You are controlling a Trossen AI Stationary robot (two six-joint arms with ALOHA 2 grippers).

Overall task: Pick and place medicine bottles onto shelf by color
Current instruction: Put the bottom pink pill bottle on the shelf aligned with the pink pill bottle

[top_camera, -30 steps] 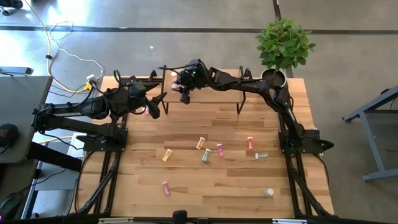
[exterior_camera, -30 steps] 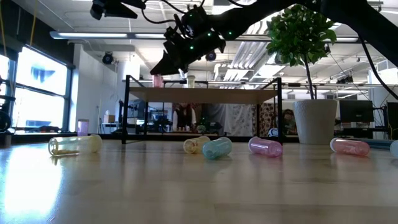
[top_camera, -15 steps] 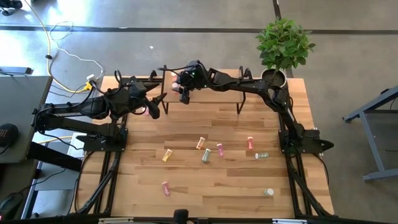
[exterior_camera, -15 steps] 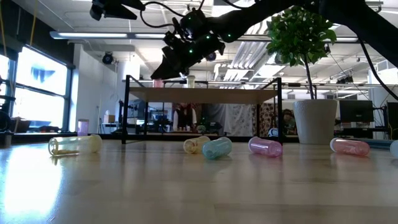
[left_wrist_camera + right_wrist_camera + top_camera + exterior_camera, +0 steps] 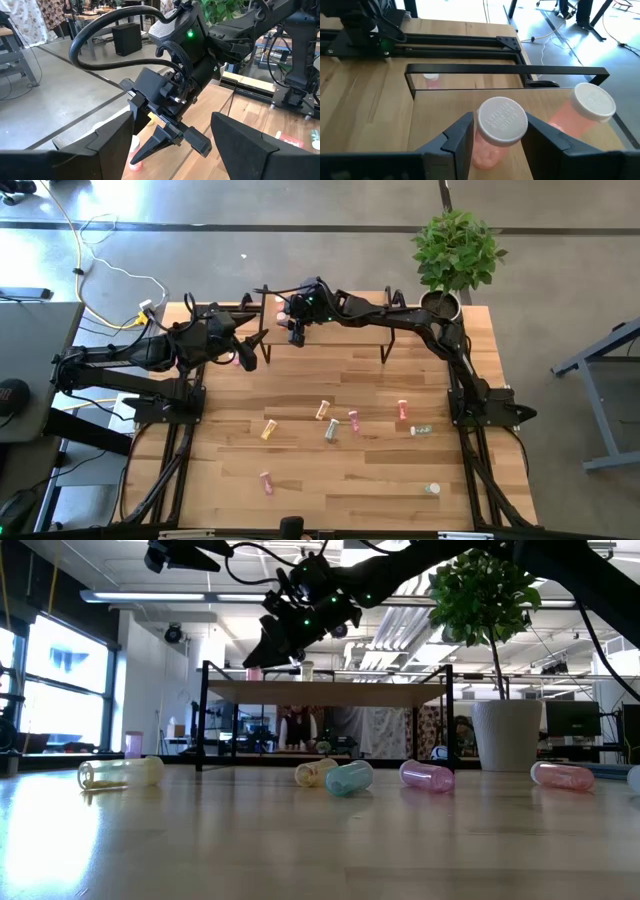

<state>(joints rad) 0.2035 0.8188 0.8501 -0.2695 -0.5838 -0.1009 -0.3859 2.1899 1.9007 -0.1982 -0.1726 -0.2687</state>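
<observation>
Right end effector (image 5: 496,137) hangs over the shelf (image 5: 330,320) at the high view's upper centre, fingers apart – straddling an upright pink bottle (image 5: 496,131) standing on the shelf top, a second pink bottle (image 5: 585,112) beside it; left end effector (image 5: 243,356), at upper left, fingers apart and empty; more bottles (image 5: 335,420) lie on the worktop (image 5: 330,480).

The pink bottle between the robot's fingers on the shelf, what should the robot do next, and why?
Probably lift the right gripper straight up. The pink bottle stands upright on the shelf beside another pink one, and the fingers seem to have let go.
</observation>
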